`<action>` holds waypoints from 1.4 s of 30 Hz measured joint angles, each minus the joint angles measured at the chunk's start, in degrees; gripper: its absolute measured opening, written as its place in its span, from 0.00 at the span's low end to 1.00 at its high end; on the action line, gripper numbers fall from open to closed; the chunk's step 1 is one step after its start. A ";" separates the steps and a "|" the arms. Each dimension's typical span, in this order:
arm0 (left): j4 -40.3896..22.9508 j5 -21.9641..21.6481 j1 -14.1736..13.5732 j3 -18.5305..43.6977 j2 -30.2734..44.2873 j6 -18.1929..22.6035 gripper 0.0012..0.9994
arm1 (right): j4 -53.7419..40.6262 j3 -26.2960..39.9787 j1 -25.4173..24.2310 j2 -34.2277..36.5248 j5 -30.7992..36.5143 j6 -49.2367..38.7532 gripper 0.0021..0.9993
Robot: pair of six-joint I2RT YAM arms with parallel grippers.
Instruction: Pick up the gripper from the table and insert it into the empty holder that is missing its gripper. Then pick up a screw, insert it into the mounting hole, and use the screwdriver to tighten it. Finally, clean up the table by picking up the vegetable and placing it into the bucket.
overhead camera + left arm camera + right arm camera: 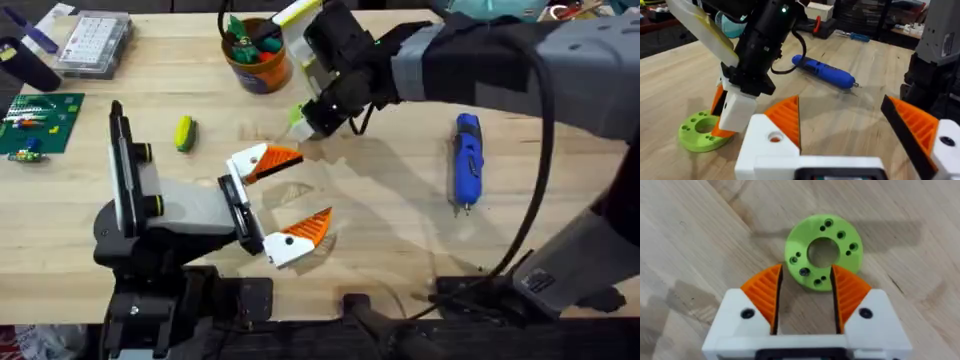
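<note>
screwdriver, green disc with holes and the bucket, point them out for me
screwdriver [467, 160], overhead view, middle of its blue body
green disc [837, 265], right wrist view, flat ring face beside the centre hole
bucket [262, 68], overhead view, orange outer wall

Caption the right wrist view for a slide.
Right gripper, fingers open, poised over the lime-green holed disc on the wooden table.

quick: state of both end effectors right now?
Left end effector: open, holding nothing.
Right end effector: open, holding nothing, fingers above the near edge of the green disc.
</note>
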 joint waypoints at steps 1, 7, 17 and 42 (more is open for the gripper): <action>0.00 0.00 0.00 0.00 0.00 0.00 0.99 | 0.01 0.00 0.00 0.00 0.00 -0.07 0.53; 0.00 0.00 0.00 0.00 0.00 -0.02 0.99 | 0.02 0.00 0.16 0.00 0.00 -0.09 0.41; 0.00 0.00 0.00 0.00 0.00 0.00 0.99 | 0.09 0.19 1.29 0.80 -0.02 -0.11 0.37; 0.00 0.00 0.00 0.00 0.00 0.00 0.99 | 0.34 0.86 1.29 2.03 0.02 -0.29 0.00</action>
